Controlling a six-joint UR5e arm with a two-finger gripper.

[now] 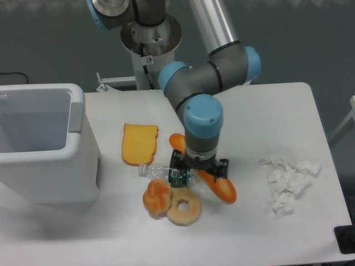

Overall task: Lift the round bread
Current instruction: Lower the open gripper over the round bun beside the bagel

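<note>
Tabletop: round bread (157,198) left-below hand (198,167)

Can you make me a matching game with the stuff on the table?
Things:
1. bun
2. bagel
3. toast
4. tissue

Places:
A. far right, apart from the food
B. just right of the bun
C. nearest the white bin
D. left of the bagel, below the bottle

Pairs: 1-D, 2-B, 3-C, 4-A
</note>
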